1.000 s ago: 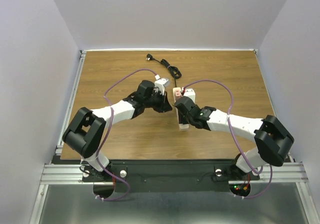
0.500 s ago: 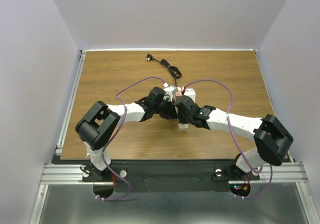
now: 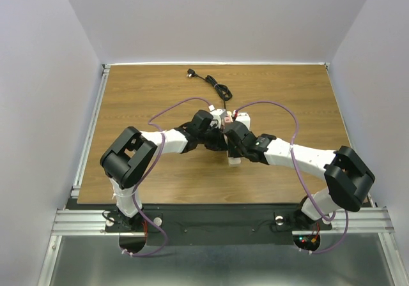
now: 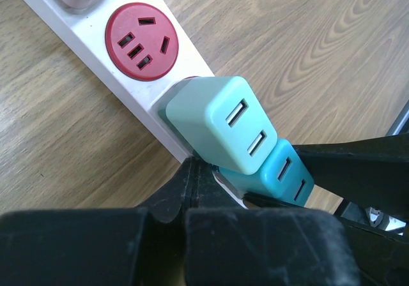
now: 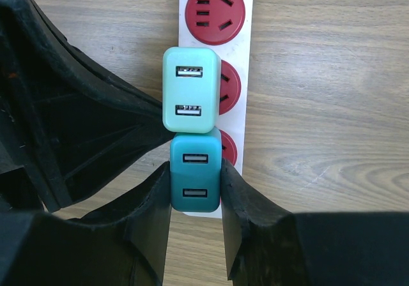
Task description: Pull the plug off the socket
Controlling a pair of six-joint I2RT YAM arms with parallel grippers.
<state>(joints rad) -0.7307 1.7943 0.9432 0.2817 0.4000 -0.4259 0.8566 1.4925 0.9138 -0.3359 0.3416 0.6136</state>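
The socket [image 5: 248, 56] is a pale power strip with red outlets, lying on the wooden table [image 3: 234, 160]. Two USB plugs sit in it side by side: a mint one [image 5: 190, 89] and a teal one [image 5: 195, 177]. My right gripper [image 5: 195, 171] is shut on the teal plug, one finger on each side. My left gripper [image 4: 192, 166] is shut with nothing between its fingers. Its tips rest against the long side of the socket [image 4: 86, 40], just below the mint plug [image 4: 220, 123]. The teal plug [image 4: 281, 174] shows behind it.
The socket's thin black cord [image 3: 217, 88] coils toward the table's far edge and ends in a loose plug. Both arms meet over the table's middle [image 3: 225, 136], with purple cables arching above them. White walls close in three sides.
The left arm swung right from beside the socket until its shut tips reached the socket's side; it has barely moved in the last half second. The right gripper kept its hold.
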